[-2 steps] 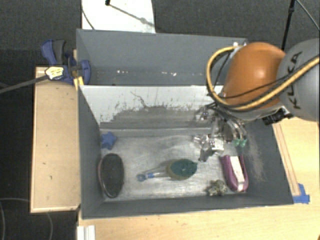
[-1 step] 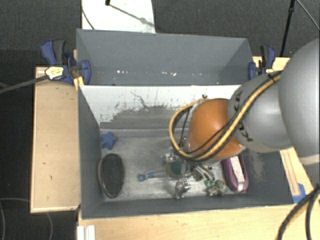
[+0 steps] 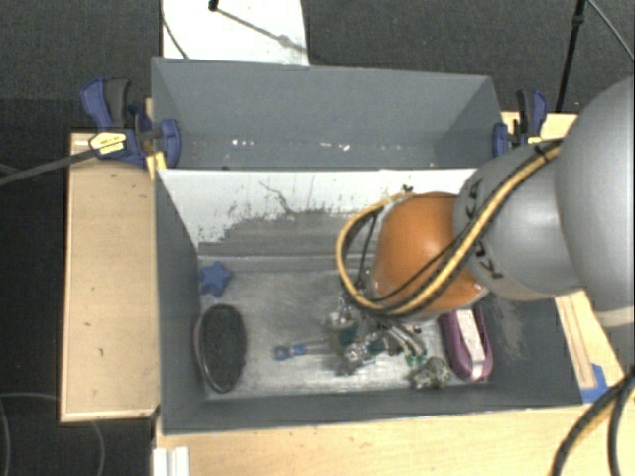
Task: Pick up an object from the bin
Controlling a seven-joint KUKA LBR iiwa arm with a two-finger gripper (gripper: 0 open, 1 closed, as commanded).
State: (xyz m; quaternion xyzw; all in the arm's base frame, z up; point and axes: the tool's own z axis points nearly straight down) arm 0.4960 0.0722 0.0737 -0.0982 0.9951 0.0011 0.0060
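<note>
A: The gripper (image 3: 365, 343) is seen low in the bin (image 3: 179, 305), near middle. Spread or pressed together cannot be told.
B: A thin blue tool (image 3: 296, 351) is spotted just left, a purple case (image 3: 466, 345) just right.

The bin (image 3: 181, 305) is matt grey metal (scuffed pale behind). The purple thing (image 3: 466, 347) may be glossy plastic.

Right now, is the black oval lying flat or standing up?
Lying flat. The black oval shows its broad face upward on the floor of the bin, close to the left wall.
</note>
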